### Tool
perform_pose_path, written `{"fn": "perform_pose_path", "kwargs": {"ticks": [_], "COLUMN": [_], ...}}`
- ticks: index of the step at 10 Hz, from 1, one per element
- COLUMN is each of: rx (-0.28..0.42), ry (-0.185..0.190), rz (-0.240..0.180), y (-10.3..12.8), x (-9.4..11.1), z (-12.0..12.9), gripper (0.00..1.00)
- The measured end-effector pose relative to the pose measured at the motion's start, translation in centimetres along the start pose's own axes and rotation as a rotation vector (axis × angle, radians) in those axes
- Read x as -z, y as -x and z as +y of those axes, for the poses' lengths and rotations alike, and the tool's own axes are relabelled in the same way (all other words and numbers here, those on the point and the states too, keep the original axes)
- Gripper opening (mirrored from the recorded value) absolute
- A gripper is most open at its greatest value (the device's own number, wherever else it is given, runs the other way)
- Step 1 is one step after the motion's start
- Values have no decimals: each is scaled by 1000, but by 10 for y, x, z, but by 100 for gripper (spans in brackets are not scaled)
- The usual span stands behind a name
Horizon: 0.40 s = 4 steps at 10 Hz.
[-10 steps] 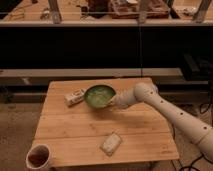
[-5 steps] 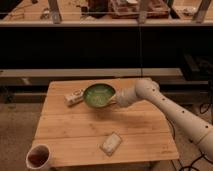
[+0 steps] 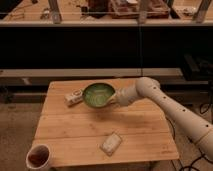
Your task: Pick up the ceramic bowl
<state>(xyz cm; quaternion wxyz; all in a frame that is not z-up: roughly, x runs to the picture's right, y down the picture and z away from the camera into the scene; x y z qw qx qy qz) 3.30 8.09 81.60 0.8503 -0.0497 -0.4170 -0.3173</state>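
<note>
One ceramic bowl (image 3: 98,94) is held above the wooden desk, and one cup (image 3: 38,157) and two small packets are counted on it: one packet (image 3: 73,97) just left of the bowl in the upper middle of the frame, the other packet (image 3: 111,143) at lower centre, with the cup at the lower left corner. The bowl is tilted toward the camera in the upper middle, its right rim meeting the jaws (image 3: 113,99), which appear closed on that rim. The white arm (image 3: 170,110) enters from the lower right and is cut off at the frame edge; the jaws' finger contact is hard to make out.
</note>
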Motion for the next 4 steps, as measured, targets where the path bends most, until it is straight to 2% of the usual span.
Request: {"fn": "perform_pose_path", "kwargs": {"ticks": [4], "rx": [34], "ry": [2], "rz": [-22], "y": [2], "x": [2], "z": [-1], "gripper": [1]}}
